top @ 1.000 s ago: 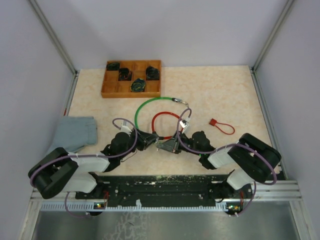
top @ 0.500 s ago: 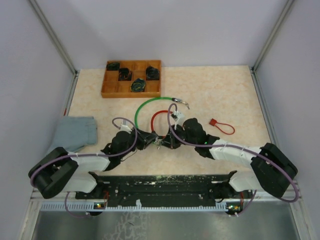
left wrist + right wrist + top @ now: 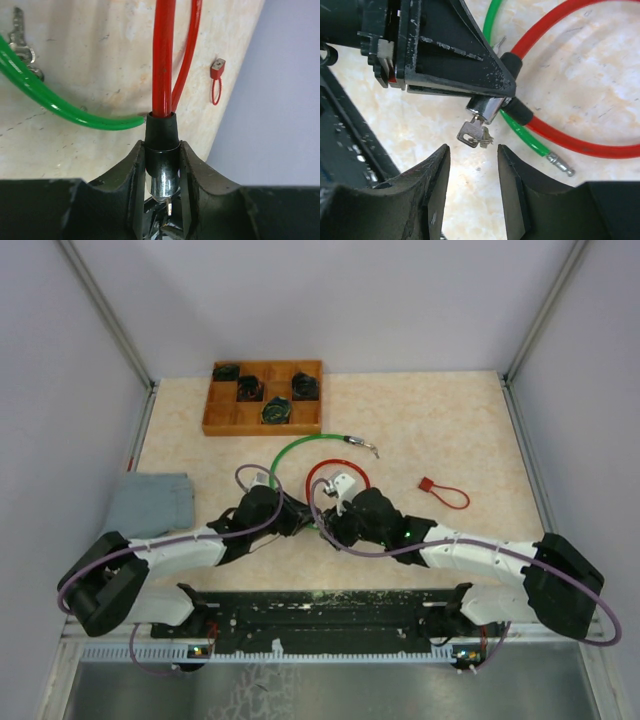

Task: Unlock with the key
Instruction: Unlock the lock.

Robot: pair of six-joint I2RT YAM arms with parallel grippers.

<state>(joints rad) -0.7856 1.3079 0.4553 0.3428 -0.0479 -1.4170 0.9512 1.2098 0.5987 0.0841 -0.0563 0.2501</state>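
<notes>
Right gripper (image 3: pixel 472 157): jaws apart, nothing held, fingertips either side of key (image 3: pixel 471 136), clear of it. Key hung at end of chrome lock (image 3: pixel 485 109), mid-table near arm bases. Left gripper (image 3: pixel 161 150) clamped on lock's black collar. Red cable (image 3: pixel 162 55) looped beyond, green cable (image 3: pixel 55 102) alongside. Red tag (image 3: pixel 445 492) lay to right. Wooden tray (image 3: pixel 240 429) stood at far edge.

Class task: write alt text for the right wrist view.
The open right tool hovers just short of a key sticking out of the red cable lock, which the left tool clamps. A green cable crosses behind it.
</notes>
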